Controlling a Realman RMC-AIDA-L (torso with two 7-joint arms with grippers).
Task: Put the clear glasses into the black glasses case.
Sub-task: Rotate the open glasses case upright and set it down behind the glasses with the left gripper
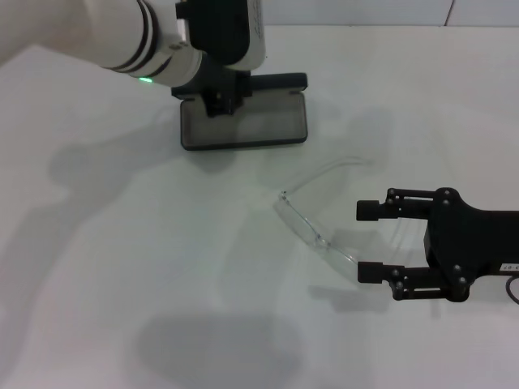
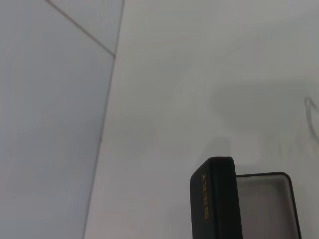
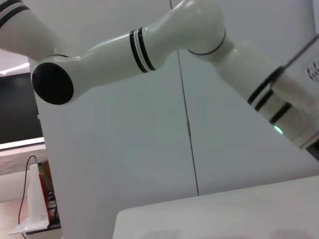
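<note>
Frankly, your left gripper [image 1: 217,97] was mostly hidden under its own white arm at the black glasses case [image 1: 243,121], so you could not tell how its fingers stood. That case lay open near the table's [image 1: 122,267] far edge, lid upright, grey lining showing. Your right gripper [image 1: 375,241] hovered wide open and empty, fingers pointing at the clear glasses [image 1: 316,235], which lay faint on open tabletop just beside it, well apart from the case.
</note>
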